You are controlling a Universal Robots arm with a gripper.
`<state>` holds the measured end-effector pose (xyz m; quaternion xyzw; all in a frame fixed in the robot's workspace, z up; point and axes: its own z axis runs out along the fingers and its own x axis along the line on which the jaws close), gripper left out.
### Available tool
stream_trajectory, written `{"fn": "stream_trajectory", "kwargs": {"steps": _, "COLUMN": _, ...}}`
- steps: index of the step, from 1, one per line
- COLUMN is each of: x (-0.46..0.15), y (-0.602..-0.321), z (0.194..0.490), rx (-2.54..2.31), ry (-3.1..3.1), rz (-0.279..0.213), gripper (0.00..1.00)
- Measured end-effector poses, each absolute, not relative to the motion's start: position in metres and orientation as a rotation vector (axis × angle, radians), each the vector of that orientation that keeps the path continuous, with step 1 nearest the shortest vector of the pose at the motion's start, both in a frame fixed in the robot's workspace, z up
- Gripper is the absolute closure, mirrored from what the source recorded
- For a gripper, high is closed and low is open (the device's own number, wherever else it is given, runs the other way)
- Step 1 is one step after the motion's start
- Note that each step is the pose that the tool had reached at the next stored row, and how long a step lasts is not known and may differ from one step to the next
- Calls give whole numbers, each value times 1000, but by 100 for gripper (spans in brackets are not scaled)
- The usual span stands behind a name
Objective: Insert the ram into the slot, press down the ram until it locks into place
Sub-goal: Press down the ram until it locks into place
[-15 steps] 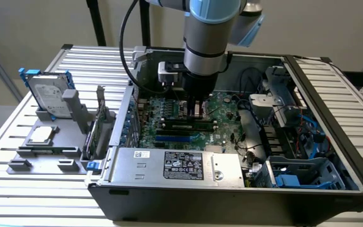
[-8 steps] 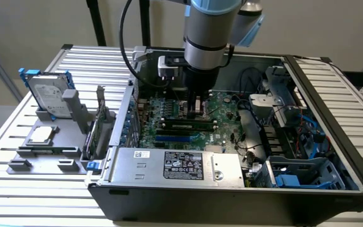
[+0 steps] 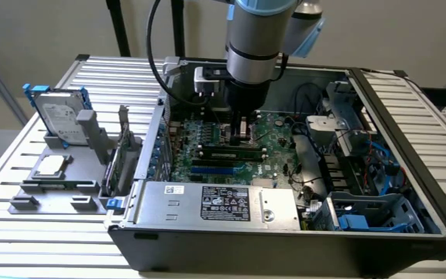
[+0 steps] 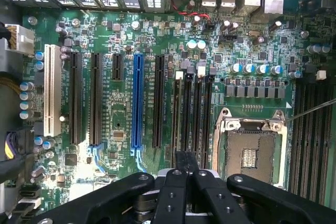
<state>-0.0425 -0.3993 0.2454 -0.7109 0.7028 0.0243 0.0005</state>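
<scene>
The pincer (image 3: 241, 137) is hanging low inside the open PC case (image 3: 409, 174), fingers pinched together with nothing between them, and the ram (image 4: 186, 163) already stands in the slot below. The slot (image 4: 187, 114) is sitting right under the pincer tips, among parallel black sockets beside the CPU socket (image 4: 251, 153).

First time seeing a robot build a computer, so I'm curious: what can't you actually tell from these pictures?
- Whether the ram has locked into the slot: exterior view, end latches too small.
- The gripper tip's contact with the ram: exterior view, hidden by the arm's own body.
- Print on the power supply label: exterior view, too small.
</scene>
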Motion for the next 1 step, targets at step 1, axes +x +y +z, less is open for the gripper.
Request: {"fn": "stream_trajectory", "kwargs": {"steps": 1, "x": -43, "y": -399, "z": 245, "rx": -2233, "ry": 2207, "rz": 76, "gripper": 89}}
